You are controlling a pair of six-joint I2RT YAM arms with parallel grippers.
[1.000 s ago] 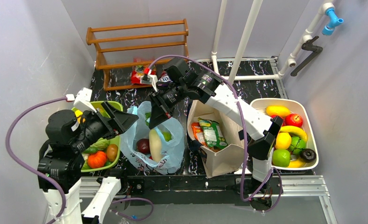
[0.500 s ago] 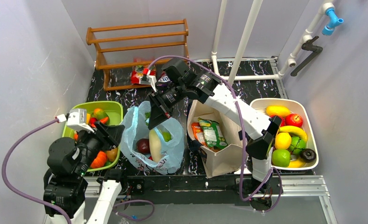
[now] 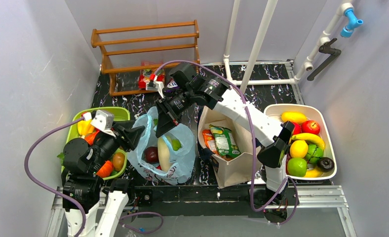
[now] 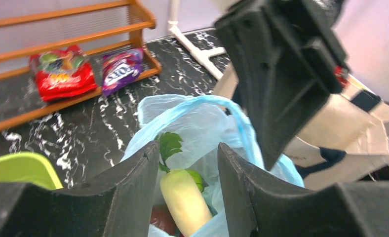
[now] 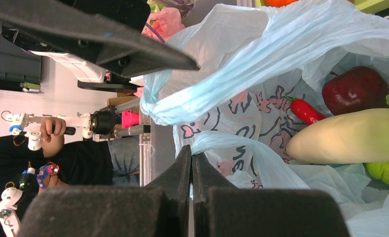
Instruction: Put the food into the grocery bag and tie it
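Bag (image 3: 185, 148): on bench (image 3: 133, 101), squeezed between tub (image 3: 118, 114) and tote (image 3: 234, 168), near front edge, mouth open.
Room: tight both sides; more bench behind bag, toward rack (image 3: 145, 37).
Food: radish (image 3: 164, 153) and apple (image 3: 151, 154) inside bag.
Left tool (image 3: 136, 133): part open, grips nothing, at bag's left rim.
Right tool (image 3: 160, 129): closed, pinching bag handle (image 5: 232, 148) over mouth.

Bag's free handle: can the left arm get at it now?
Probably yes. The left gripper hangs part open beside the free handle, nothing between; the right gripper pinches the other handle.
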